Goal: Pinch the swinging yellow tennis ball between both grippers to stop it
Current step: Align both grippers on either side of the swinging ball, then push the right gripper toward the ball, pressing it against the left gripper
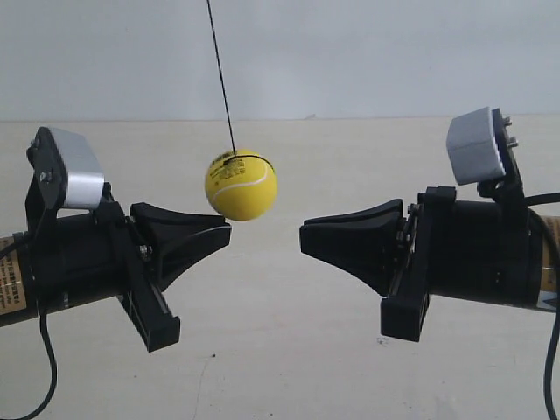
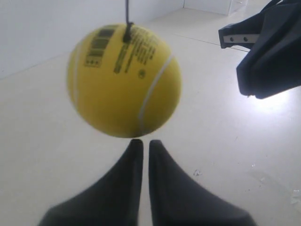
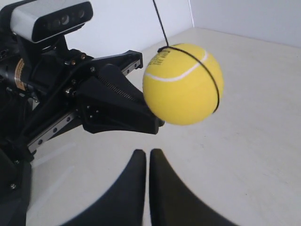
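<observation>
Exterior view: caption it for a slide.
Ball on a string hangs between the left gripper and the right gripper, nearer the left.

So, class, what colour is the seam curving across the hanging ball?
White, against the yellow tennis ball; clearest in the left wrist view.

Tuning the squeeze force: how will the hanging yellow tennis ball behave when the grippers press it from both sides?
The yellow tennis ball hangs free on a thin black string, so a one-sided push would probably just swing it away. Being round, it may slip sideways off the left gripper and right gripper, whose shut tips look narrow, unless pressed centrally.
</observation>
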`<move>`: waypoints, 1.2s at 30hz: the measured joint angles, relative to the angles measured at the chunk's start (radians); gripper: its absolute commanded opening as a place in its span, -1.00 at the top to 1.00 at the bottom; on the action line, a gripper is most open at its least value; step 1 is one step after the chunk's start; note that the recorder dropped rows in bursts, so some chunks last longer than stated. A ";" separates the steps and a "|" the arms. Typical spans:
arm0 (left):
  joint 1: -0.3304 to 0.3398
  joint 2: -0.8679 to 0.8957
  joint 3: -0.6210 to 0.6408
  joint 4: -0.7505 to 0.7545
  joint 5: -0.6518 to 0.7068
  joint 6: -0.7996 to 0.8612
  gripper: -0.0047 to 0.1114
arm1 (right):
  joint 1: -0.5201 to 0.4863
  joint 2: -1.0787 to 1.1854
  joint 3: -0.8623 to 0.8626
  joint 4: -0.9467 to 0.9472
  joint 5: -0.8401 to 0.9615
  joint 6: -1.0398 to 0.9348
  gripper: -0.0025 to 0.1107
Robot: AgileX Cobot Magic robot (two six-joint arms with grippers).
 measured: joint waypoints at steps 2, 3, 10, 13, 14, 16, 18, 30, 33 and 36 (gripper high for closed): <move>0.000 0.000 0.000 0.000 0.000 0.000 0.84 | 0.000 0.000 0.000 0.000 0.001 0.000 0.96; 0.000 0.000 0.000 0.000 0.000 0.000 0.84 | 0.000 0.000 0.000 0.000 0.004 0.000 0.96; 0.000 0.000 0.000 -0.006 0.000 0.000 0.84 | 0.000 0.000 0.000 0.002 0.020 -0.007 0.96; 0.000 0.000 0.000 -0.007 0.000 0.000 0.84 | 0.000 0.001 0.000 0.019 0.029 -0.020 0.96; 0.000 0.000 0.000 -0.007 0.000 0.000 0.84 | 0.000 0.001 0.000 0.024 0.031 -0.022 0.96; 0.000 0.000 0.000 -0.008 0.000 0.000 0.84 | 0.000 0.001 0.000 0.029 0.036 -0.024 0.96; 0.000 0.000 0.000 -0.013 0.000 0.006 0.84 | 0.000 0.001 0.000 0.029 0.037 -0.024 0.96; 0.000 0.000 0.000 -0.015 0.000 0.016 0.84 | 0.023 0.004 0.000 -0.008 0.010 0.000 0.96; 0.000 0.000 0.000 -0.011 0.000 0.016 0.84 | 0.074 0.008 0.000 -0.012 0.012 -0.012 0.96; 0.000 0.000 0.000 -0.009 0.000 0.014 0.84 | 0.115 0.012 0.000 -0.004 0.017 -0.036 0.96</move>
